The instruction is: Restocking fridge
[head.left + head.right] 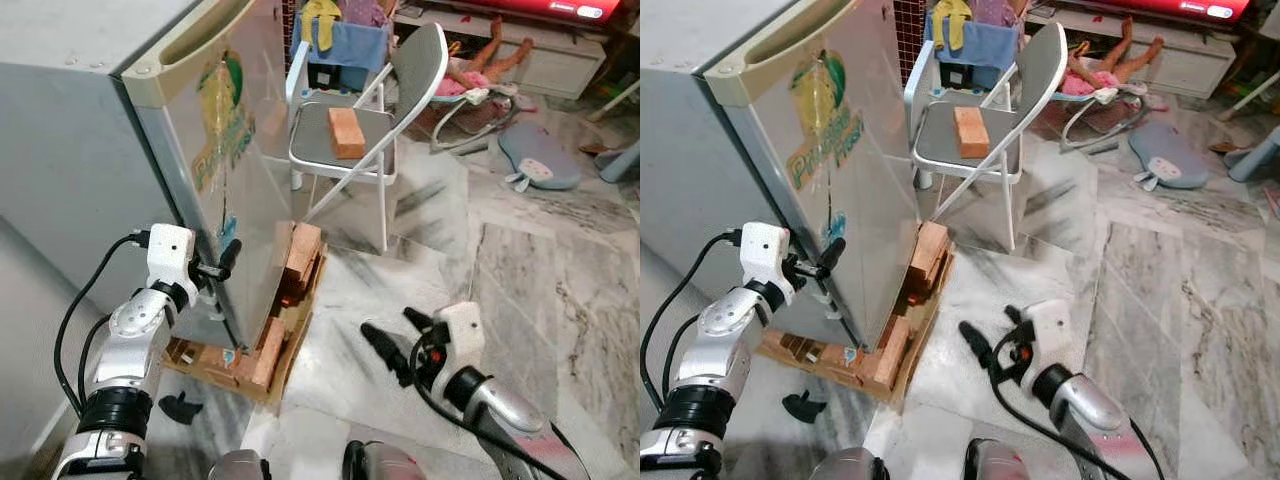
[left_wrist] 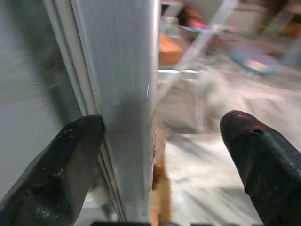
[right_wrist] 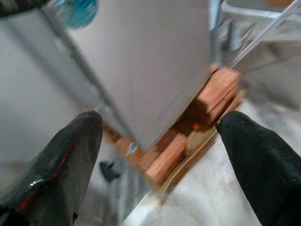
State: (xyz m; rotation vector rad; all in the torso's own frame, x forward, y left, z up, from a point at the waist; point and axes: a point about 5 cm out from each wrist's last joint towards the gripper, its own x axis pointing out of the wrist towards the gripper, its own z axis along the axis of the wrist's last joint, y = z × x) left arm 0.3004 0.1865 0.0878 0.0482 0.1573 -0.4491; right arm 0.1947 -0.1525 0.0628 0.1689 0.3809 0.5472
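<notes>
Our left claw (image 1: 225, 262) stands spread across the fridge door (image 1: 235, 150) edge, at 8 o'clock from the chair (image 1: 360, 130). We should hook that edge and pull gently. Right claw (image 1: 392, 338) hovers apart, holding nothing.

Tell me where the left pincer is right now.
The left pincer is at the fridge door edge, low on the robot's left, fingers straddling it, above the wooden blocks.

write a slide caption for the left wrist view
Left gripper open, its jaws straddling the fridge door edge.
</notes>
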